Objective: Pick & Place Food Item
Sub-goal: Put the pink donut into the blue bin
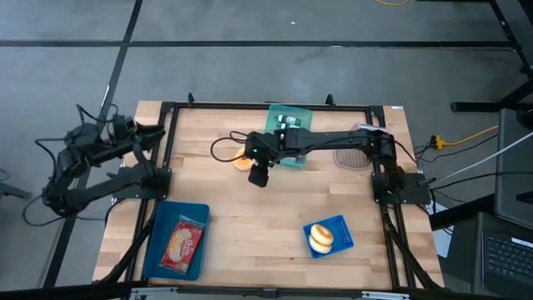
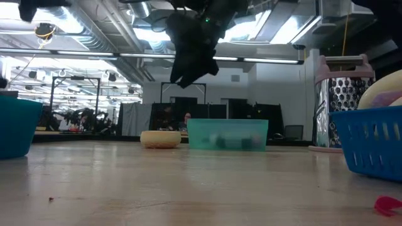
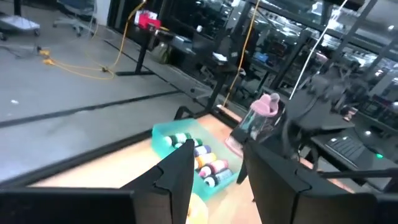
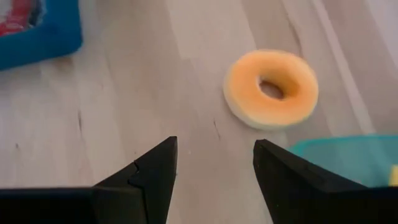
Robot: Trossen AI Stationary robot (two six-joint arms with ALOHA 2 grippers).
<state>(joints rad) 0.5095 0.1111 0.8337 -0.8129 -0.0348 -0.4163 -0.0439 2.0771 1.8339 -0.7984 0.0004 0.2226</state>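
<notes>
Right gripper (image 4: 214, 165) above, near donut (image 4: 271, 88)

Doughnut (image 1: 241, 161) lies on the table (image 1: 275, 217), beside the bin (image 1: 288, 123).

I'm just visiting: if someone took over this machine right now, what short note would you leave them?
Right gripper: jaws open, empty, hanging above the table close to the orange donut.
Left gripper: jaws open, empty, moving high up at the table's left edge.
Donut lies flat on the wood beside the green bin.
Blue basket already holds a bun; blue tray holds a packet.
Done: nothing gripped yet.
Left: probably grasp the donut and place it.
</notes>
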